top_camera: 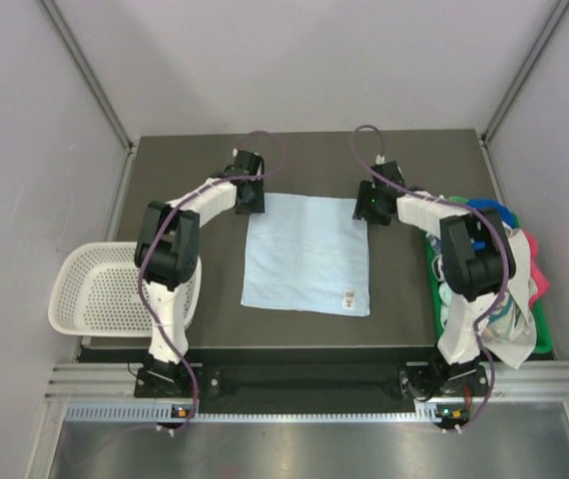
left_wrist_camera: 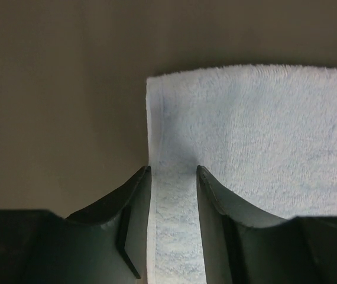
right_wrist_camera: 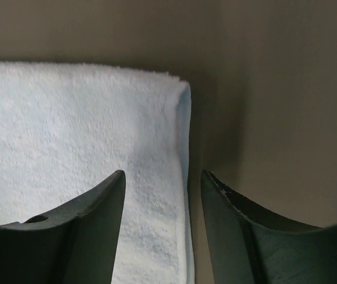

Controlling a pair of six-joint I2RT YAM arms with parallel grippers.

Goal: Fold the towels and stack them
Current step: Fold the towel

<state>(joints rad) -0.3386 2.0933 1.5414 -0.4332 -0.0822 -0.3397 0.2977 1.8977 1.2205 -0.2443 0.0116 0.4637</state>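
Observation:
A pale blue towel (top_camera: 309, 254) lies flat and unfolded in the middle of the dark table, with a small label near its front right corner. My left gripper (top_camera: 252, 205) is at the towel's far left corner. In the left wrist view the gripper (left_wrist_camera: 173, 171) is open, with the towel's (left_wrist_camera: 257, 130) left edge between the fingers. My right gripper (top_camera: 369, 210) is at the far right corner. In the right wrist view the gripper (right_wrist_camera: 162, 174) is open and straddles the right edge of the towel (right_wrist_camera: 68, 130). More towels, royal blue (top_camera: 489, 212), pink (top_camera: 534, 254) and white printed (top_camera: 509, 334), are piled at the right.
A white mesh basket (top_camera: 100, 289) hangs off the table's left edge beside the left arm. A green tray (top_camera: 542, 334) under the towel pile sits at the right edge, behind the right arm. Grey walls close in the table on three sides.

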